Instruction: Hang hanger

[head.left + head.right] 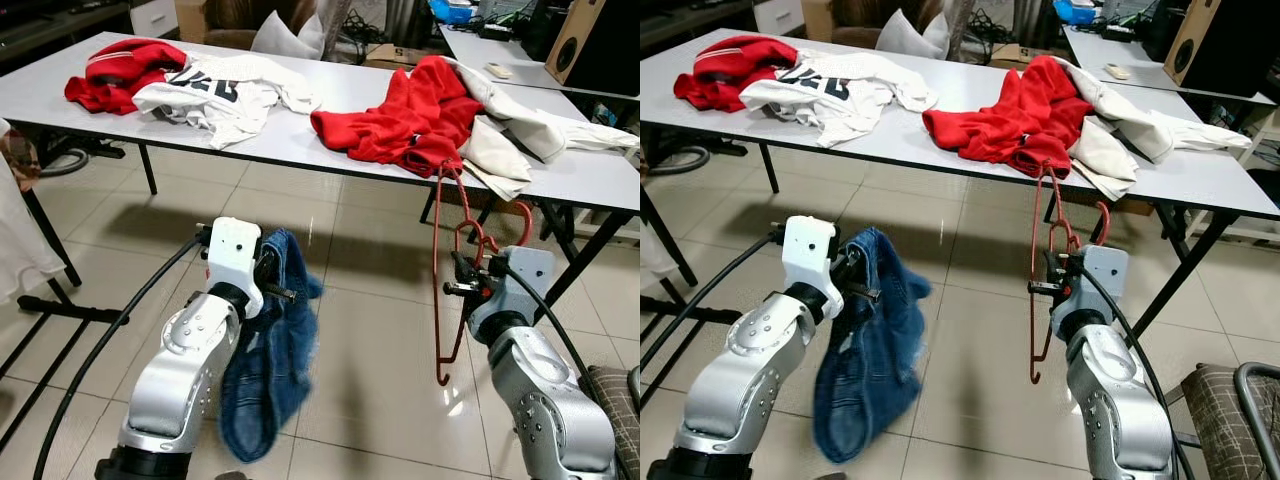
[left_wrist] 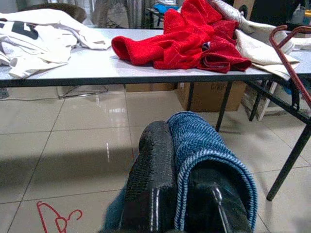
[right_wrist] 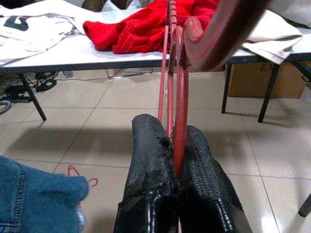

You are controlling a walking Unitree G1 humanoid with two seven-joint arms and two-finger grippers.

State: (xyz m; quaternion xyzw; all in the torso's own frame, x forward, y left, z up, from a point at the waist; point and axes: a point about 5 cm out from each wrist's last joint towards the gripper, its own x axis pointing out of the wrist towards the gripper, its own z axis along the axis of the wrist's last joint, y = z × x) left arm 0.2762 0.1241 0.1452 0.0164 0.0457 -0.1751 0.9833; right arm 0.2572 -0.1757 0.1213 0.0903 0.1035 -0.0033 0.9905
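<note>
Fingers (image 3: pixel 148 160) of the right gripper (image 3: pixel 176 160) are pressed together on a red hanger (image 1: pixel 447 280), pinching its thin frame near the hook. It hangs upright in the air in front of a long white table (image 1: pixel 300 140), its upper corner raised beside the table's edge and its lower corner dangling above the tiled floor (image 1: pixel 380 340). On the robot's left, the left gripper (image 2: pixel 177 160) is clamped on a fold of blue denim garment (image 1: pixel 272 350), which droops toward the floor. On the table lie a red garment (image 1: pixel 410 115) near the hanger, a pale garment (image 1: pixel 520 125) beside it, a white shirt with dark lettering (image 1: pixel 215 95), and another red garment (image 1: pixel 120 70) at the far left end. A second small red hanger (image 2: pixel 56 218) lies flat on the floor.
</note>
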